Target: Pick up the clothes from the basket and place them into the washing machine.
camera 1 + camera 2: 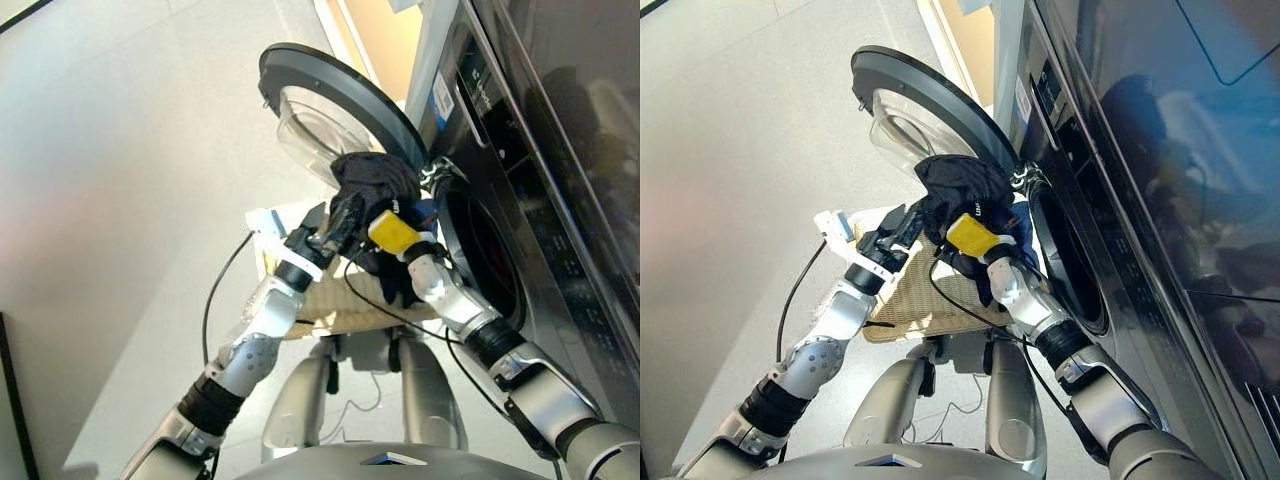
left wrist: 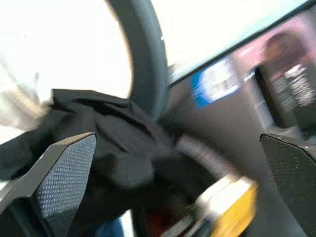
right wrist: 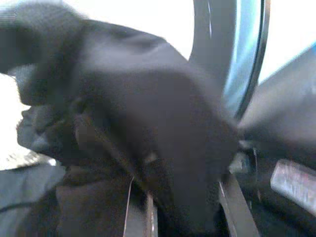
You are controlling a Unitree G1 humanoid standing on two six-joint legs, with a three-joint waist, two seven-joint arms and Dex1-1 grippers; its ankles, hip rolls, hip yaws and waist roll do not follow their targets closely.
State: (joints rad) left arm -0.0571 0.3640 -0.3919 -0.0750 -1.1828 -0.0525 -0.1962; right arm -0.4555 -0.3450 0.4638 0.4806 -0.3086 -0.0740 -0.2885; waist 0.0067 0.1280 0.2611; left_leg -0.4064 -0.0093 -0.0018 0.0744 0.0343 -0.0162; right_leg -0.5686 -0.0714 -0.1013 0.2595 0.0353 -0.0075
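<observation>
A black garment is bunched in the air just in front of the washing machine's round porthole, beside the open door. My right gripper is buried in it and shut on it, and more black cloth hangs under that wrist. A bit of navy blue cloth shows by the porthole rim. My left gripper is open next to the bundle, its fingers wide apart with the black cloth just ahead. The cream wicker basket lies below both arms.
The door's clear glass bowl bulges toward the arms. A dark glossy appliance front fills the right side. A black cable loops off the left arm, with a white piece by that wrist. Pale floor spreads to the left.
</observation>
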